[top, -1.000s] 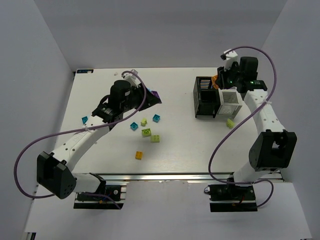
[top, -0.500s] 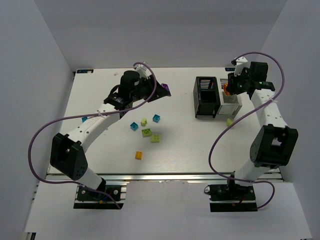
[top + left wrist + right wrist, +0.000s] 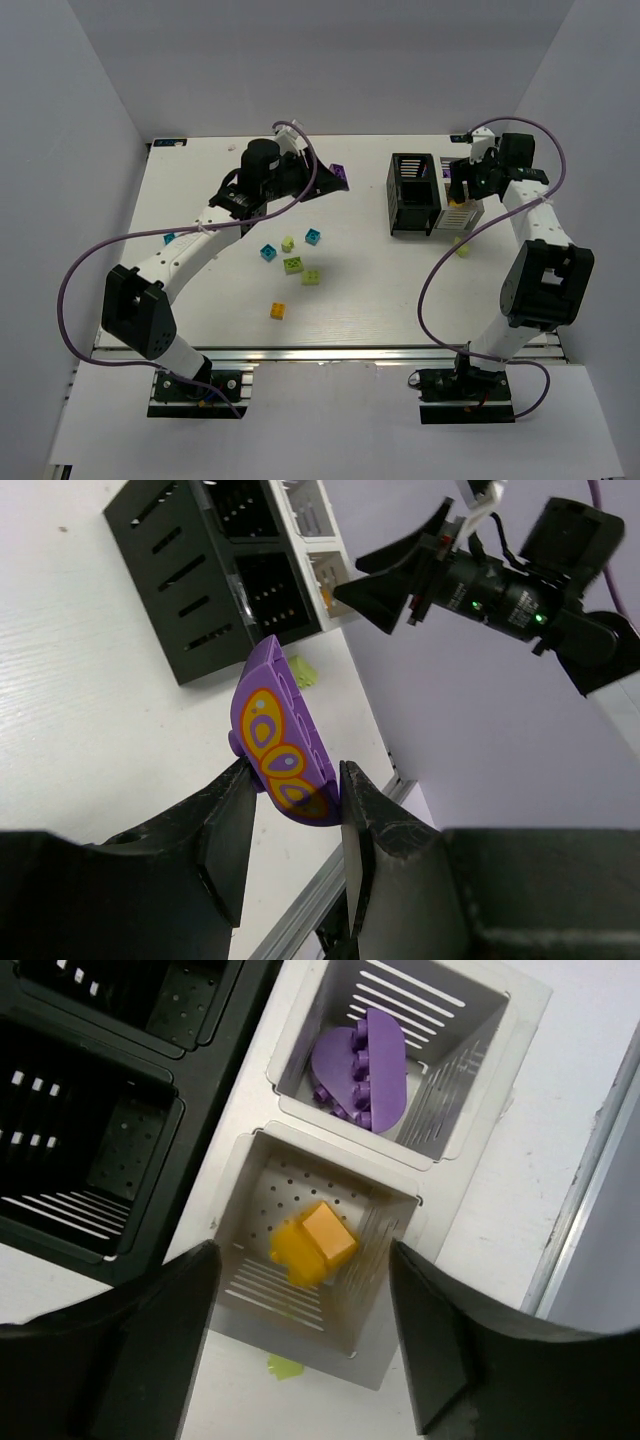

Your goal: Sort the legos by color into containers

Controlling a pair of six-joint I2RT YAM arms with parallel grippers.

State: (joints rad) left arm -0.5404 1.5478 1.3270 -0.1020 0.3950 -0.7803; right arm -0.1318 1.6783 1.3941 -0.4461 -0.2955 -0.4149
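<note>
My left gripper is shut on a rounded purple lego with orange ovals, held above the table left of the containers. My right gripper hangs open over the white tray. An orange lego lies in the tray compartment below it, and a purple lego lies in the compartment beside it. The black bin adjoins the tray on its left. Loose teal, lime and orange legos lie on the table's middle.
A lime lego lies on the table just in front of the white tray. Another teal lego sits far left beside my left arm. The table's right edge runs close to the right of the tray.
My right gripper has opened over the tray and the orange lego now lies in the compartment. My left arm has carried the purple lego to the right, towards the containers.
</note>
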